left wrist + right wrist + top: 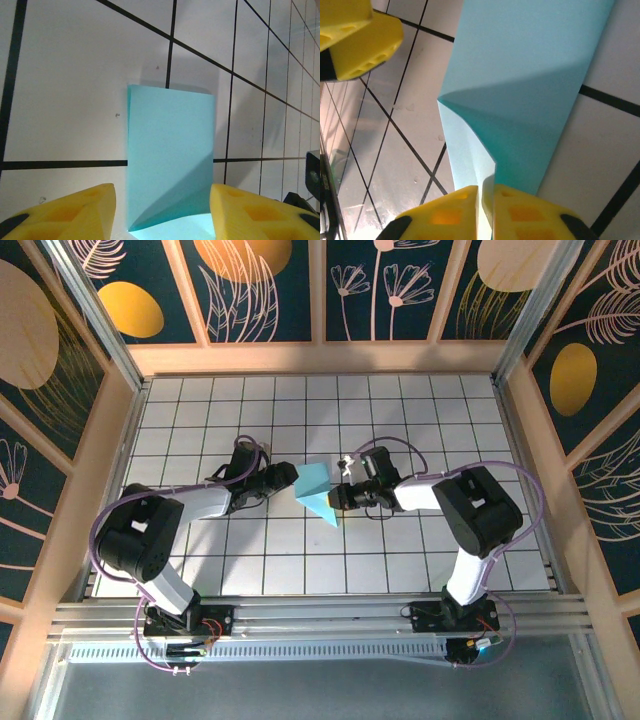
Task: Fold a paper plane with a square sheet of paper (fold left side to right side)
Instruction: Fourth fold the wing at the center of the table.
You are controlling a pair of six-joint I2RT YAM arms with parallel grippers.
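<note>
— What lies just past the near rail (320,612)?
— The right pincer (486,200), low over the tabletop (200,570). Its yellow fingers (520,212) are pressed together on one edge of the square sheet of paper (530,75).
— And the left pincer (162,212)?
— About level with it, on the sheet's other side. Its fingers stand apart and, as far as I can see, don't touch the paper.
— Where is the sheet?
— Between the two pincers, near the tabletop's middle. It is folded, with one flap raised off the white grid tiles and a shaded crease across it.
— Farther back?
— More tiles, then the wooden-framed back wall (320,357).
</note>
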